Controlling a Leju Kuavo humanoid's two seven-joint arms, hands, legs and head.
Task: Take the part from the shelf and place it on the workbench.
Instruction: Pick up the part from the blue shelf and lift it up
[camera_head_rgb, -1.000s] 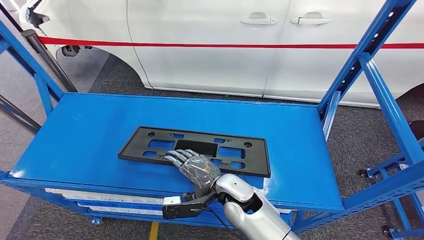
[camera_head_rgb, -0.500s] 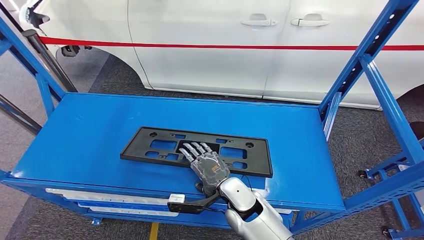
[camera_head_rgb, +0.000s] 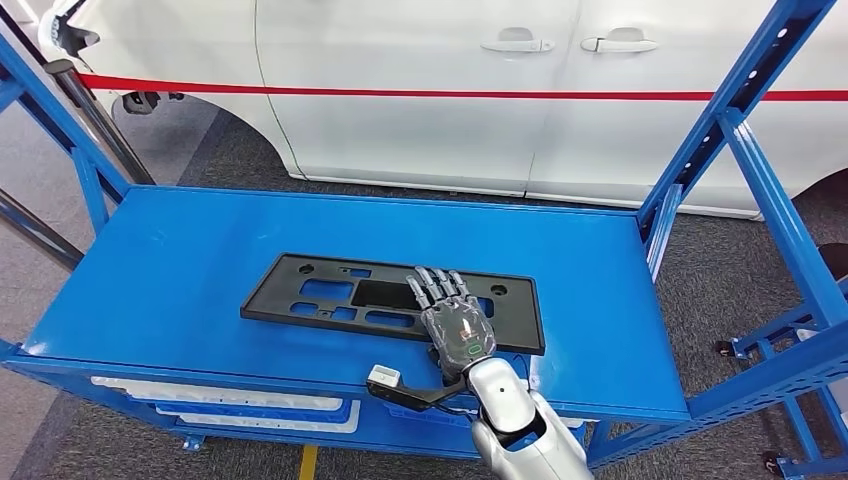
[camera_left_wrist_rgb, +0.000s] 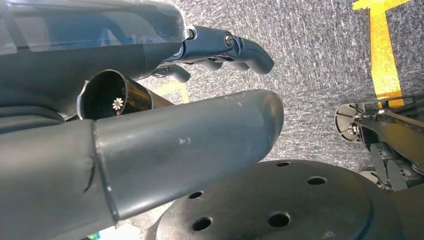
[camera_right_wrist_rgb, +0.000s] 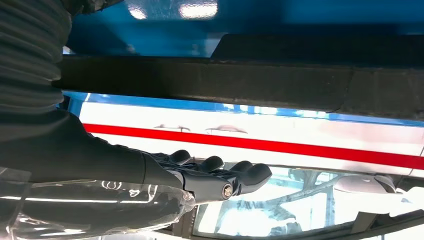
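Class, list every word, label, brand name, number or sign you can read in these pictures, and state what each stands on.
None can be read: no text shows on the black part, the blue shelf or the white car. The right hand bears only a small mark, too small to read.

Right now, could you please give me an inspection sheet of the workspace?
Surface: blue shelf deck, flat, with glossy reflections.
Job's things: black plastic part lies flat on the deck, long side across the view.
Clutter: nothing seen on the deck.
Hands: right hand lies over the part's right portion, fingers extended and apart, holding nothing; left hand hangs over grey carpet, holding nothing.
Cables: thin dark cable by the right wrist, beside a small white and black bracket.
Surroundings: white car with a red stripe behind the shelf; blue frame uprights; yellow floor tape.
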